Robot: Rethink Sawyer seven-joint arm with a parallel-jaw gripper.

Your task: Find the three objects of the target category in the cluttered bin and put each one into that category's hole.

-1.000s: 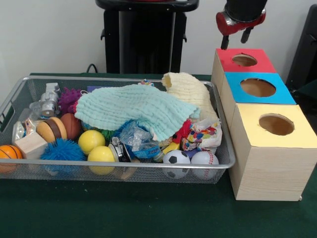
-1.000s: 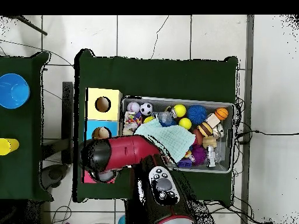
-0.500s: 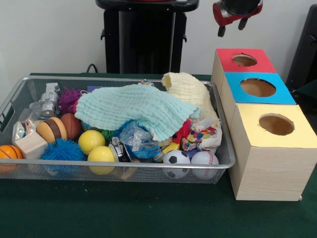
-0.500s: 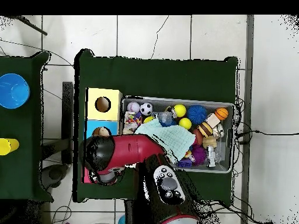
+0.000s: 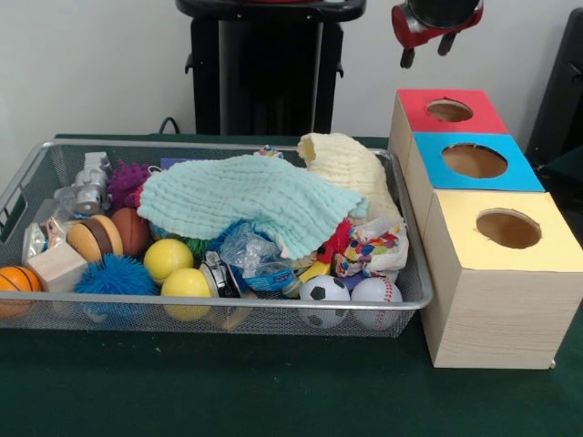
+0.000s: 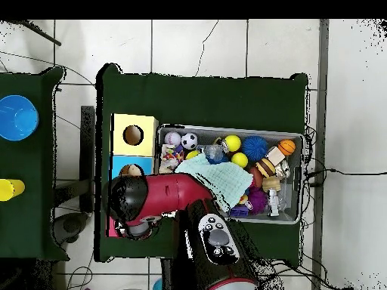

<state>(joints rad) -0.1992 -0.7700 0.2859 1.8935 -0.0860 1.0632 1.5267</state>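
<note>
From above, we see the red and black arm (image 6: 162, 198) lying across the row of boxes, covering all but the yellow-topped box (image 6: 134, 135) and a strip of the blue one (image 6: 133, 163). Beside them sits the cluttered bin (image 6: 298, 219) — a pale green cloth (image 6: 224, 178) spread over balls and toys.

Mint cloth (image 5: 239, 202), cream cloth (image 5: 351, 168), two yellow balls (image 5: 168, 259), and red (image 5: 450, 110), blue (image 5: 475, 161), yellow box tops (image 5: 506, 229).
</note>
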